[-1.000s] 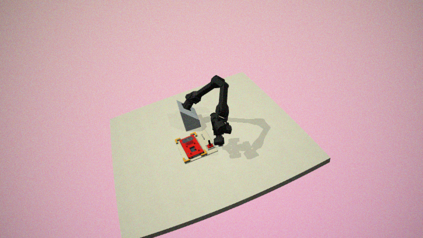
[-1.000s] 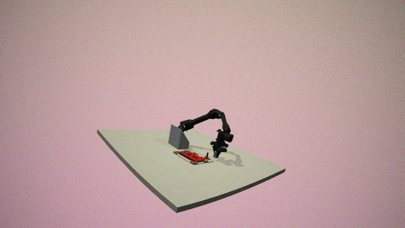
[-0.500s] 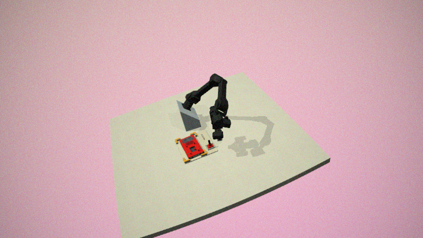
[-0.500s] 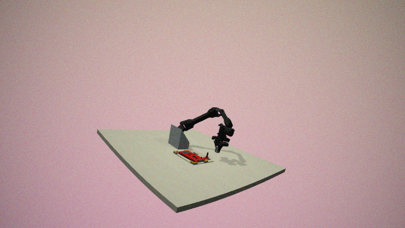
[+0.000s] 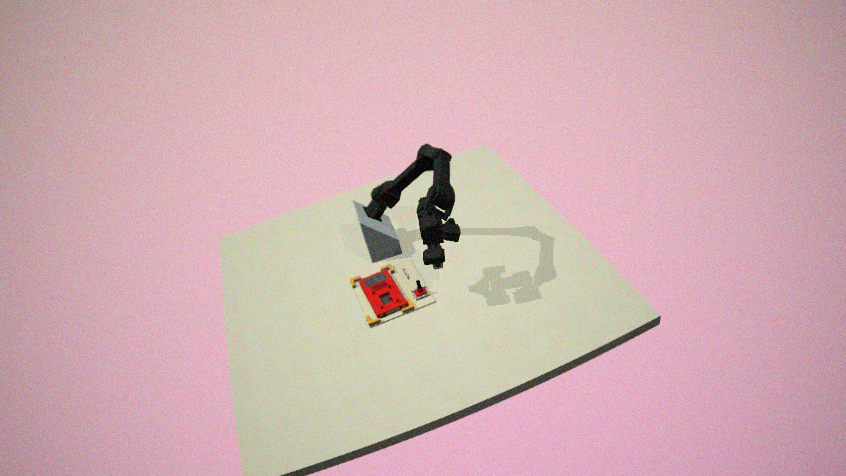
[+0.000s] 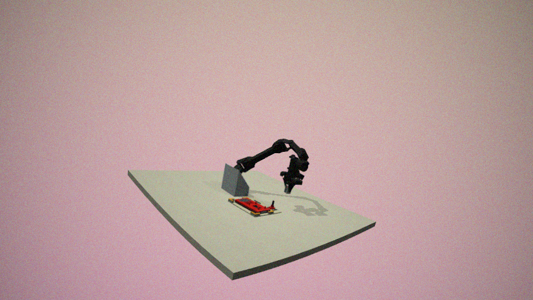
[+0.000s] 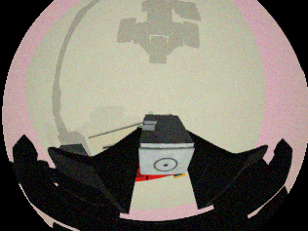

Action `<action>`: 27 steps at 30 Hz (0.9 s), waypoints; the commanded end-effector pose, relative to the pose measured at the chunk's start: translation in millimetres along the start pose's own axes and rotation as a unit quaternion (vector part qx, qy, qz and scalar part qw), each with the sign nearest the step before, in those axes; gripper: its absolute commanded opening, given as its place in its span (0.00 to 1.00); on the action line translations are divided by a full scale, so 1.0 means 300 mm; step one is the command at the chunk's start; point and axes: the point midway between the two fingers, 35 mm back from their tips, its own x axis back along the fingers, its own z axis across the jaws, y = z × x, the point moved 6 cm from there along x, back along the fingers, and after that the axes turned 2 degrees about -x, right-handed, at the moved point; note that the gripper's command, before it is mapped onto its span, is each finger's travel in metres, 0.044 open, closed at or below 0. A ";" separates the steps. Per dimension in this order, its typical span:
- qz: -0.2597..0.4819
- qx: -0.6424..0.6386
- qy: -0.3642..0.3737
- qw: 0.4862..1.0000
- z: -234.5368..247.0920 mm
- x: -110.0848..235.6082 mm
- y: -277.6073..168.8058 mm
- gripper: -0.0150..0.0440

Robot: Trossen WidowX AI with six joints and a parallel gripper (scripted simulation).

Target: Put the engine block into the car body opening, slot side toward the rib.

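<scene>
Grey boxy engine block (image 7: 166,149) sits clamped in the black gripper (image 7: 165,177).

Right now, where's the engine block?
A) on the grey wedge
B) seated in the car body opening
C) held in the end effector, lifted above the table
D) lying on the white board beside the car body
C: the wrist view shows the grey engine block clamped between the end effector fingers, and the exterior view shows the end effector raised off the table, beside the red car body.

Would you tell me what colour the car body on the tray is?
Red, with a dark opening in its middle; the car body shows best in the top view.
</scene>
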 end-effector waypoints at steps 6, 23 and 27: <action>0.001 0.006 -0.004 1.000 0.004 -0.019 0.003 0.25; 0.090 0.005 -0.005 0.996 0.003 -0.045 0.063 0.25; 0.153 0.004 -0.007 0.988 0.005 -0.055 0.102 0.25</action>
